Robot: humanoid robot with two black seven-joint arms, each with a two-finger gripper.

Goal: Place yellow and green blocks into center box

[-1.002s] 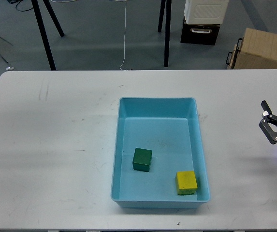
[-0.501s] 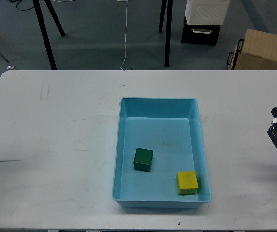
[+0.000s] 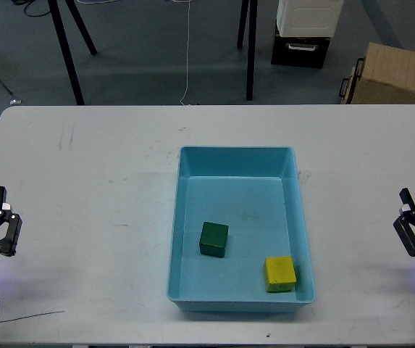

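A light blue box point(image 3: 237, 161) sits in the middle of the white table. A green block point(image 3: 214, 239) lies inside it near the middle. A yellow block point(image 3: 279, 273) lies inside it at the front right corner. My left gripper point(image 3: 3, 219) is at the table's left edge, open and empty, far from the box. My right gripper point(image 3: 408, 221) is at the right edge, open and empty, well clear of the box.
The white table point(image 3: 98, 188) spans the view. Beyond its far edge are black stand legs point(image 3: 66, 51), a white and black case point(image 3: 305, 29) and a cardboard box point(image 3: 394, 72) on the floor.
My left gripper has come into view at the left edge and moved down toward the front. My right gripper has drawn back and lower toward the right edge. The blocks have not moved.
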